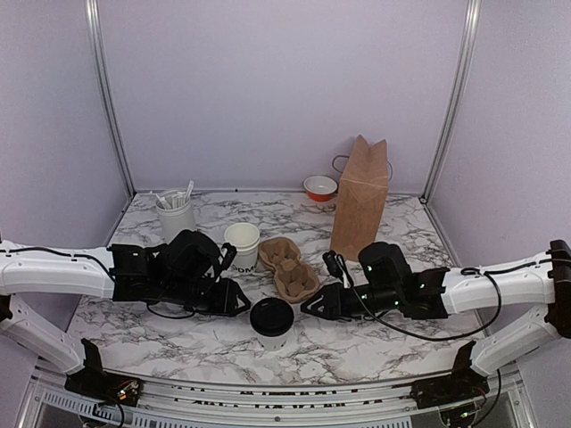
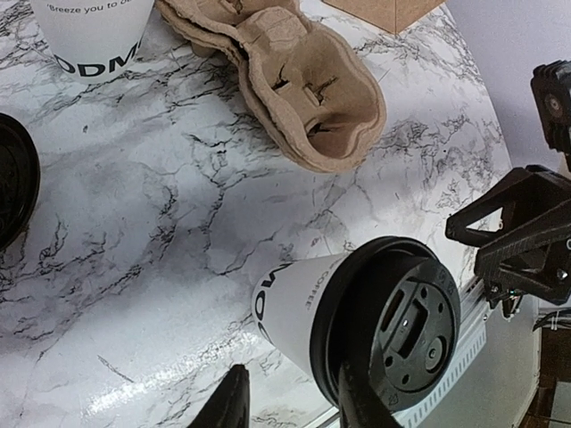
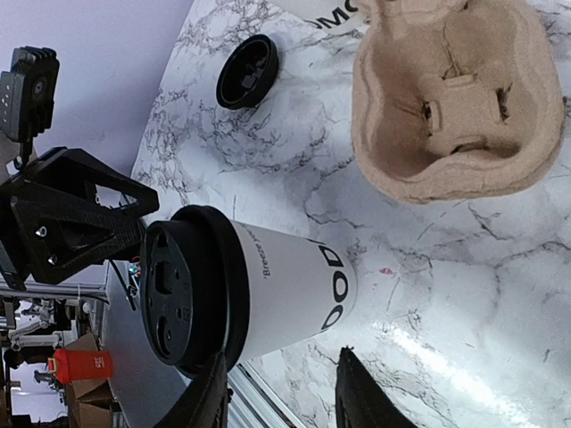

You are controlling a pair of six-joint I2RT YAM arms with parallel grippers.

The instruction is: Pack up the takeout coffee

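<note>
The takeout coffee (image 1: pixel 271 321), a white cup with dark lettering and a black lid, stands upright near the table's front edge. It also shows in the left wrist view (image 2: pixel 294 303) and the right wrist view (image 3: pixel 285 285). My left gripper (image 1: pixel 239 305) is open just left of it, and in the left wrist view (image 2: pixel 294 406) one finger crosses in front of the lid's rim. My right gripper (image 1: pixel 311 309) is open just right of the cup and sits low beside it in the right wrist view (image 3: pixel 281 397). Neither holds anything.
A lidless white cup (image 1: pixel 242 245) stands behind, beside a brown pulp cup carrier (image 1: pixel 287 266). A loose black lid (image 3: pixel 247 71) lies on the marble. A brown paper bag (image 1: pixel 360 198), a utensil holder (image 1: pixel 175 214) and an orange bowl (image 1: pixel 320 188) stand at the back.
</note>
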